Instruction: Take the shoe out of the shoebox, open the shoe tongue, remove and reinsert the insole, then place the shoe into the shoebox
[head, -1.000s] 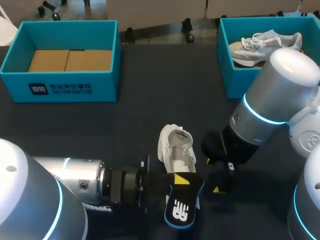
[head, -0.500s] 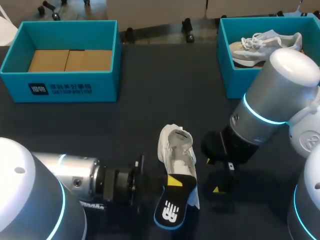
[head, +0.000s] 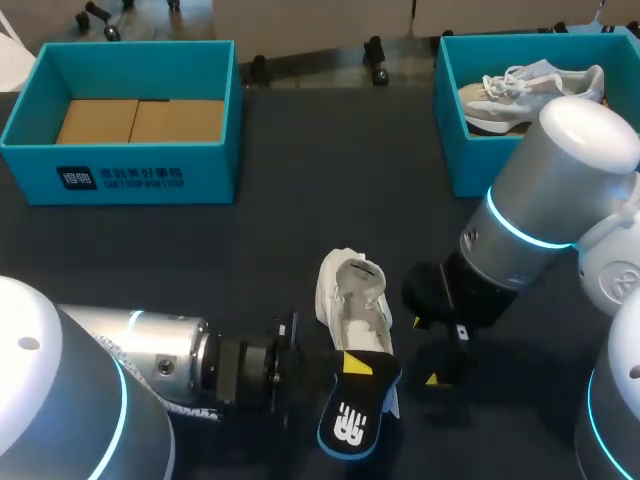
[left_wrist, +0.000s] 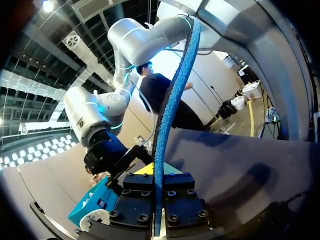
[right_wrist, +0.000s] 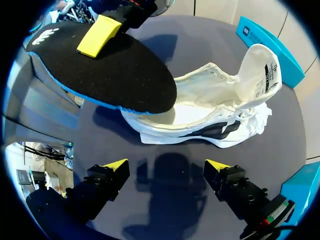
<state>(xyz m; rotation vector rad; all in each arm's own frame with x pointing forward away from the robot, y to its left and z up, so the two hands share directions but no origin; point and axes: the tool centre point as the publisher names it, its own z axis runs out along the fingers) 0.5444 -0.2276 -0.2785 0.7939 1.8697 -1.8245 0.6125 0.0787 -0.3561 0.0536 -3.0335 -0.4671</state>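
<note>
Left fingers (head: 356, 362) clamp the black, blue-edged foam insole (head: 350, 425), which hides the heel of the white fabric shoe (head: 350, 290). Right fingers (right_wrist: 116, 165) stand wide apart, empty, over the dark tabletop (head: 300, 200).

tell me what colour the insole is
Black with a bright blue rim; the insole shows best in the right wrist view.

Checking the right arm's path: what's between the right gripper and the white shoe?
Only bare table, as the right wrist view shows: nothing lies between the open right gripper and the shoe. The insole hangs over one end of the shoe.
</note>
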